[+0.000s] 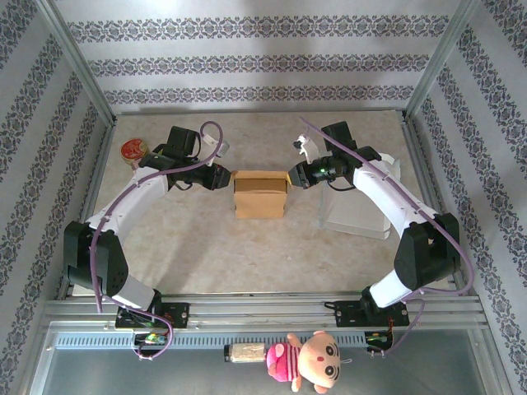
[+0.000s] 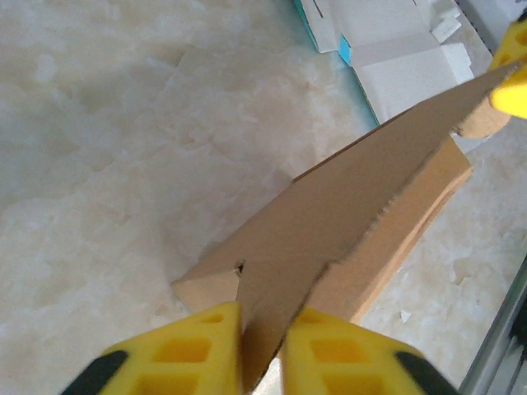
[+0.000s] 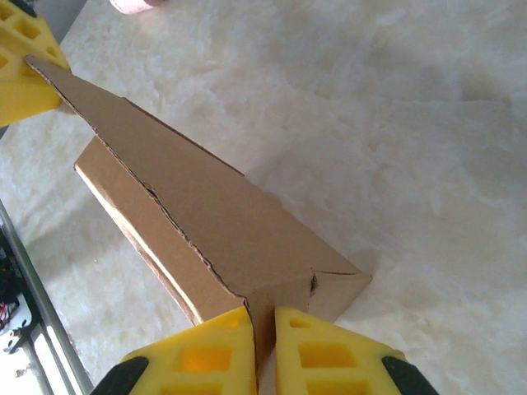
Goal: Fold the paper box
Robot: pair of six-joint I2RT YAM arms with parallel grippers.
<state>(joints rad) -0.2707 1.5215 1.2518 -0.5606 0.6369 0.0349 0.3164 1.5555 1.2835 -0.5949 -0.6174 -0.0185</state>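
Observation:
The brown paper box sits in the middle of the table with one long top flap standing upright. My left gripper is at the box's left end, and in the left wrist view its yellow fingers are shut on the flap's near corner. My right gripper pinches the opposite corner; in the right wrist view it is shut on the flap. Each wrist view shows the other arm's yellow fingertip at the far end of the flap.
A flat white carton lies right of the box under the right arm. A small red round object rests at the far left. A doll lies beyond the front rail. Metal frame rails border the table.

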